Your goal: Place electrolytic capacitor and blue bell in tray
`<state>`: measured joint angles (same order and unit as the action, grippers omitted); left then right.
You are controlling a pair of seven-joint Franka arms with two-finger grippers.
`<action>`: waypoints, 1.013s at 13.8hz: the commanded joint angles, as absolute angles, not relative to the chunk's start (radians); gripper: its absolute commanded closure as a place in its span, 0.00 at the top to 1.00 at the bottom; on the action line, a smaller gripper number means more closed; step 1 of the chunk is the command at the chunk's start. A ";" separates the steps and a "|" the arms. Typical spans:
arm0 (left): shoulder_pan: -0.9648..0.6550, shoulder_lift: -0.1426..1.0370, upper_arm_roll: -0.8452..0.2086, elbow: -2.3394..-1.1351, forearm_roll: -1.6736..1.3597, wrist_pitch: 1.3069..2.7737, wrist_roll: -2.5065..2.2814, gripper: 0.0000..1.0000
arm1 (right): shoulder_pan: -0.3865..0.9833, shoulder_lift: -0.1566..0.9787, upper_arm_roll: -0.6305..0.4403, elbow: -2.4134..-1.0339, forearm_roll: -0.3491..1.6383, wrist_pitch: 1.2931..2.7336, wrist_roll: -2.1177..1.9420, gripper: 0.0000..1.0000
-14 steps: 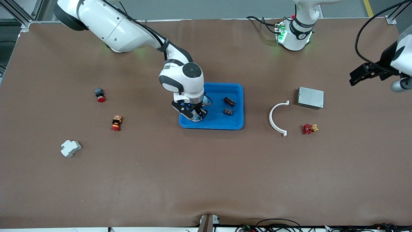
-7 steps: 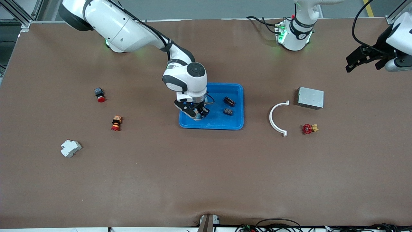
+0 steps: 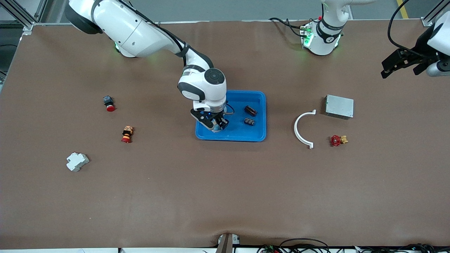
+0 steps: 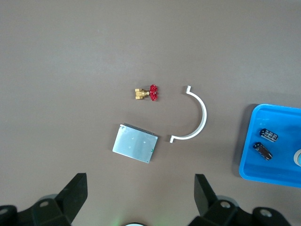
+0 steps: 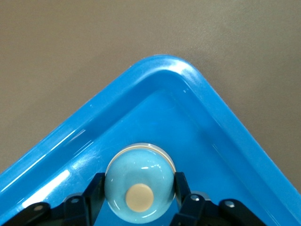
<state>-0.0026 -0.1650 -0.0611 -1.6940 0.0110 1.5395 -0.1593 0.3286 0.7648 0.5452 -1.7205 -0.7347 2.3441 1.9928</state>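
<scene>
Front view. Mid-frame: tray with the right gripper down inside it, at the corner low in the frame toward the right arm's end. Fingers closed around the blue bell, mostly hidden under the wrist. In the same tray, higher and toward the left arm's end: a dark cylinder, likely the electrolytic capacitor, with a small black part just below it in the frame. So, by the look of it: capacitor done, bell lowered into place, only release and withdrawal left. Upper corner of the frame at the left arm's end: left gripper, waiting, up in the air.

Scattered elsewhere, well apart from the tray and blocking nothing:
- grey metal box, white curved bracket and red-handled valve toward the left arm's end
- red push button, orange-and-red switch and white breaker toward the right arm's end

Left wrist view. Fingers spread wide, nothing between them. Box, bracket, valve and one end of the tray on the table below.

Right wrist view. Pale blue dome with a cream cap, seated in the tray's rounded corner near the rim. Dark fingers pressed to both flanks. Cannot tell whether the grip has started to ease. Rim close by: worth lifting straight up on leaving.
</scene>
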 commanded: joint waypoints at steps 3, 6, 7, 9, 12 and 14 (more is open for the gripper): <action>0.008 -0.137 -0.058 -1.663 0.005 1.503 -0.149 1.00 | 0.344 0.778 0.531 -1.695 -0.759 2.347 2.000 1.00; 0.006 -0.121 -0.061 -1.643 0.012 1.502 -0.158 1.00 | 0.336 0.775 0.535 -1.678 -0.755 2.336 1.976 1.00; 0.005 -0.121 -0.063 -1.643 0.015 1.500 -0.158 1.00 | 0.333 0.773 0.538 -1.668 -0.747 2.335 1.951 1.00; 0.009 -0.121 -0.061 -1.643 0.017 1.497 -0.152 1.00 | 0.318 0.773 0.546 -1.655 -0.746 2.333 1.928 1.00; 0.008 -0.124 -0.058 -1.641 0.017 1.473 -0.153 1.00 | 0.290 0.773 0.577 -1.625 -0.742 2.281 1.870 1.00; 0.008 -0.124 -0.058 -1.637 0.017 1.473 -0.153 1.00 | 0.229 0.770 0.644 -1.597 -0.700 2.211 1.803 1.00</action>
<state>0.0050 -0.1290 -0.0598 -1.6644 0.0111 1.4981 -0.1593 0.2955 0.7688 0.5689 -1.6270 -0.7276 2.2731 1.8717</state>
